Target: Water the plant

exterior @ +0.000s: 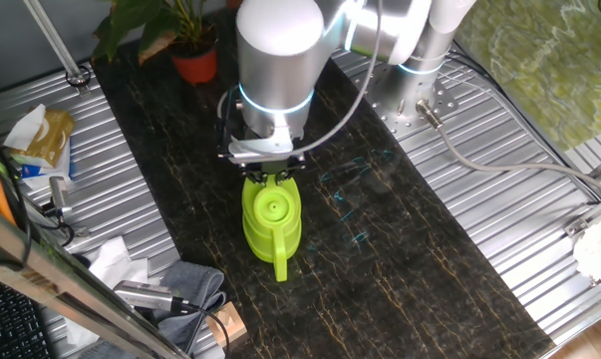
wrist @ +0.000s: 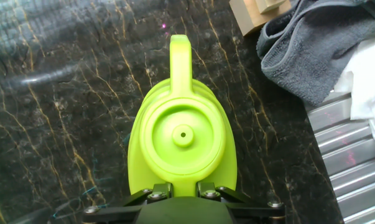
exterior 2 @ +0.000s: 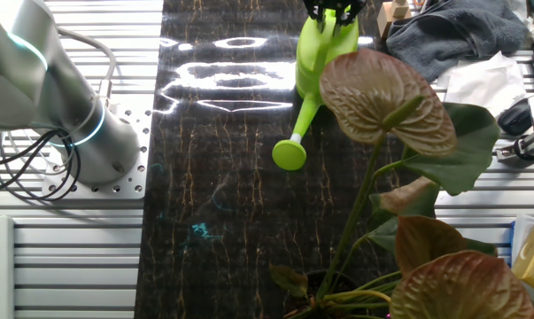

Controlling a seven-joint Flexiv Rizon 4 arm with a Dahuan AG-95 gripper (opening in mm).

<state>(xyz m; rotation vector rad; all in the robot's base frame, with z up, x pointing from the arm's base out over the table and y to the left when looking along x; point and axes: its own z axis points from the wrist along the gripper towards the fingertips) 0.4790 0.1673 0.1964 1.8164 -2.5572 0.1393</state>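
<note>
Dark marbled tabletop (exterior: 400, 249) is seen under a green watering can (exterior: 271, 224), whose front is clamped by the gripper (exterior: 270, 178). Nothing is poured yet; the plant (exterior: 170, 35) is well apart, unwatered.

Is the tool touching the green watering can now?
Touching. In the hand view, the tool closes on the front of the green watering can, with no gap visible.
</note>
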